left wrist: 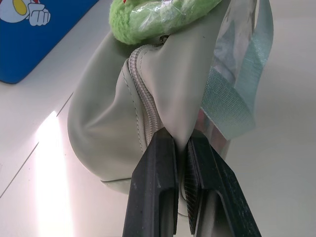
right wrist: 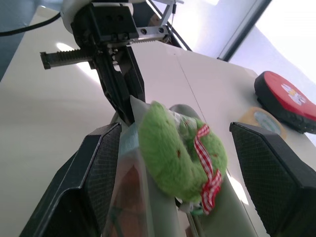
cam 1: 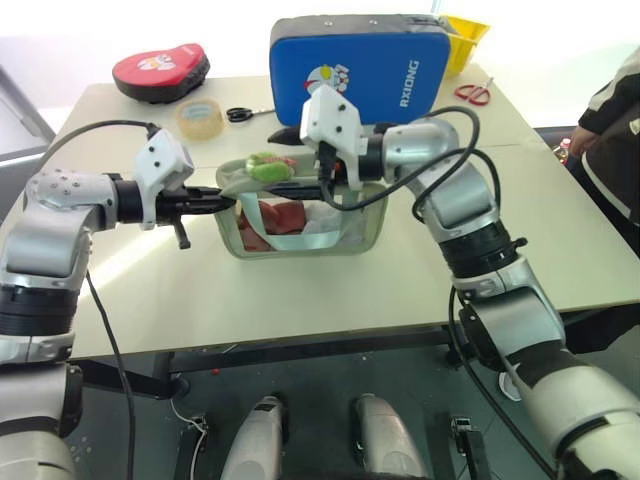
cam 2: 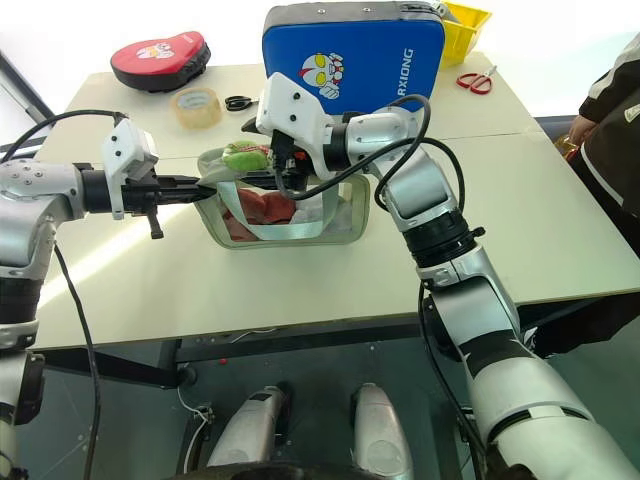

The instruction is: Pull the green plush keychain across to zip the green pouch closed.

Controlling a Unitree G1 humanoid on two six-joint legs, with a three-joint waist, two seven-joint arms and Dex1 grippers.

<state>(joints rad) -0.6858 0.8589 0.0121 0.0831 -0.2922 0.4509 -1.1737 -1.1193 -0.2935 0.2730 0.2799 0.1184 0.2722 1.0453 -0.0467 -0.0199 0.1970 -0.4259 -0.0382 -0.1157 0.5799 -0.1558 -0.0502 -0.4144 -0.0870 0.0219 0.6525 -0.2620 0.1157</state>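
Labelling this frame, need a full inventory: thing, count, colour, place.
green pouch: 1, pale sage with clear windows, table centre
green plush keychain: 1, lime with red-white ribbon, on the pouch top at its left end
blue padded case: 1, blue with cartoon print, standing behind the pouch
red pad: 1, red and black, far left of table
tape roll: 1, clear-tan, beside the red pad
black scissors: 1, right of the tape
red scissors: 1, far right of table
yellow bin: 1, behind the case
table: 1, beige
person: 1, dark sleeve, right edge
left claw: shut on the pouch's end
right claw: open, fingers either side of the keychain
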